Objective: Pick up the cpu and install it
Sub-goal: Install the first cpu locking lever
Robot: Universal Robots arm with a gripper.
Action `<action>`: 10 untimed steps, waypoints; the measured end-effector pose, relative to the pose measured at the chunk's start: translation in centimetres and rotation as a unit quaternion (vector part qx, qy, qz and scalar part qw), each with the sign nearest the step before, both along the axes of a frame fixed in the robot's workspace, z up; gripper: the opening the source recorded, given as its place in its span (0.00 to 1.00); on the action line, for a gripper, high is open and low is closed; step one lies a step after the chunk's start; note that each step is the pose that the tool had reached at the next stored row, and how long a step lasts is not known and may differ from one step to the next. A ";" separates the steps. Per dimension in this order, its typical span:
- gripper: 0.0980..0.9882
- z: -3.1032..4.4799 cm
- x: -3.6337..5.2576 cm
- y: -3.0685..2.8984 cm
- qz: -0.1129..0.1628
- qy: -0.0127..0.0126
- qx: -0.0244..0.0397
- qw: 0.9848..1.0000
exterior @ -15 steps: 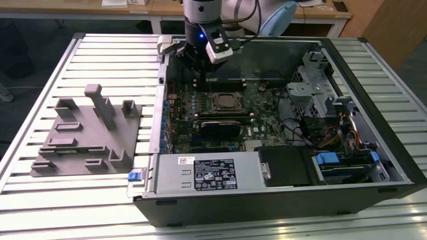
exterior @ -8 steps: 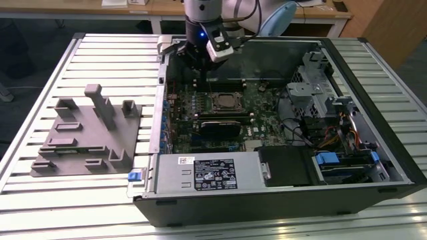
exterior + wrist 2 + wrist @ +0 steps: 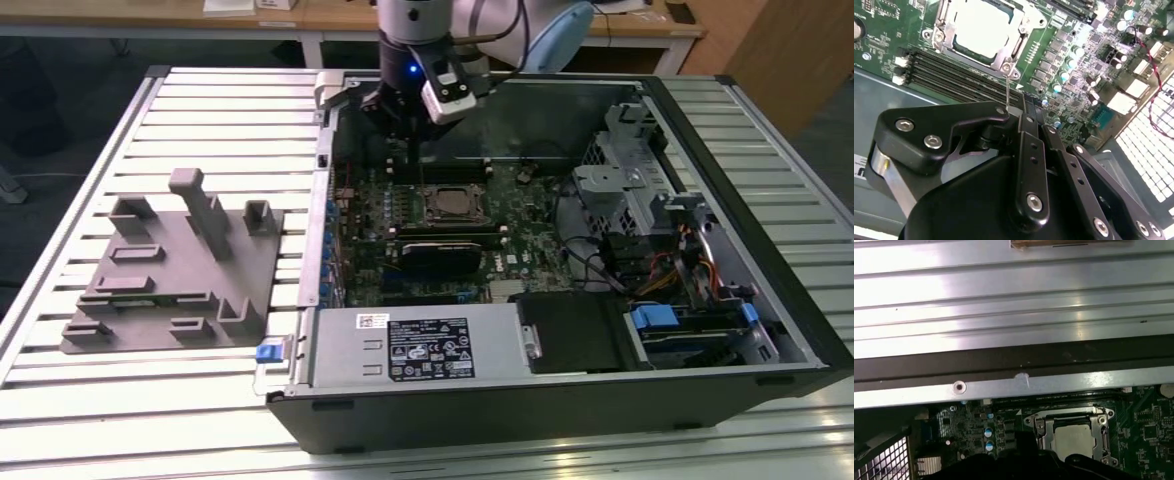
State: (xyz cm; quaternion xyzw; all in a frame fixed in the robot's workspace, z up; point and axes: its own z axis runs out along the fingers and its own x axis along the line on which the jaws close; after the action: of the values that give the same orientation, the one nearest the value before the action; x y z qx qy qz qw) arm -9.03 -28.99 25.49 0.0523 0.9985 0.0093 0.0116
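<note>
The white label (image 3: pixel 420 345) on the power supply (image 3: pixel 414 345) carries print too small to read.

pale silver cpu (image 3: pixel 985 27), green motherboard (image 3: pixel 461 235), grey fixture (image 3: pixel 174 265), black gripper (image 3: pixel 1019 125)

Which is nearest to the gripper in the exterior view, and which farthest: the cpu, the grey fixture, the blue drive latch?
1. cpu, in its socket, just below the gripper.
2. grey fixture, on the view's left.
3. blue drive latch, lower right in the case.
</note>
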 end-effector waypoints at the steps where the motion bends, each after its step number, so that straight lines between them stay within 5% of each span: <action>1: 0.01 -0.01 0.10 0.00 0.000 0.000 0.000 1.000; 5: 0.01 -0.01 1.16 0.00 0.000 0.000 0.000 1.000; 10: 0.01 -0.03 1.36 0.00 0.000 0.000 0.001 1.000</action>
State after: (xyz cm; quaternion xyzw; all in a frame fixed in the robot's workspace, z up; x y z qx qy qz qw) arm -7.66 -28.99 25.46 0.0524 0.9985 0.0101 0.0115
